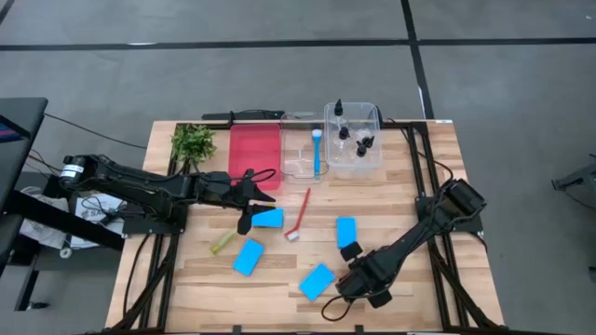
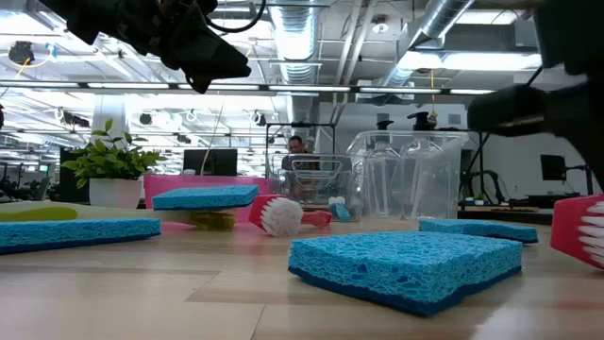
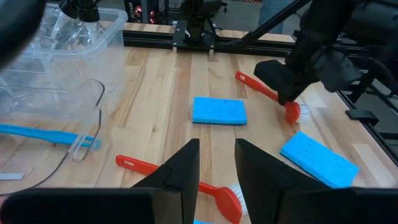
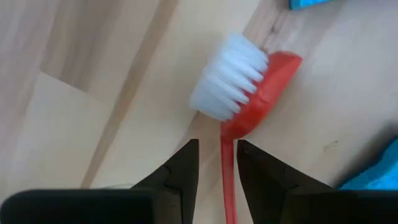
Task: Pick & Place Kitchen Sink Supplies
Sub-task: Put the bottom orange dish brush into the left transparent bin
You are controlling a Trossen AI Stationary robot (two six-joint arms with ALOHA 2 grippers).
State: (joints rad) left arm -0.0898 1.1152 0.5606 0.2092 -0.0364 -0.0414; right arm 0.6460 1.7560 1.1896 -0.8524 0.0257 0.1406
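Right tool (image 4: 217, 152) | you hovered open and empty over red brush (image 4: 252, 87) by its handle, lower right of centre, bristles free for traying | left tool (image 1: 247, 200) slightly spread, empty, hovered over centre sponge (image 1: 268, 219), likely next

The table (image 1: 400, 186) is made of pale matt wooden planks. Porous, rough foam is seen in the sponges (image 2: 406, 266). The brush (image 4: 249, 93) is glossy red plastic, white-bristled.
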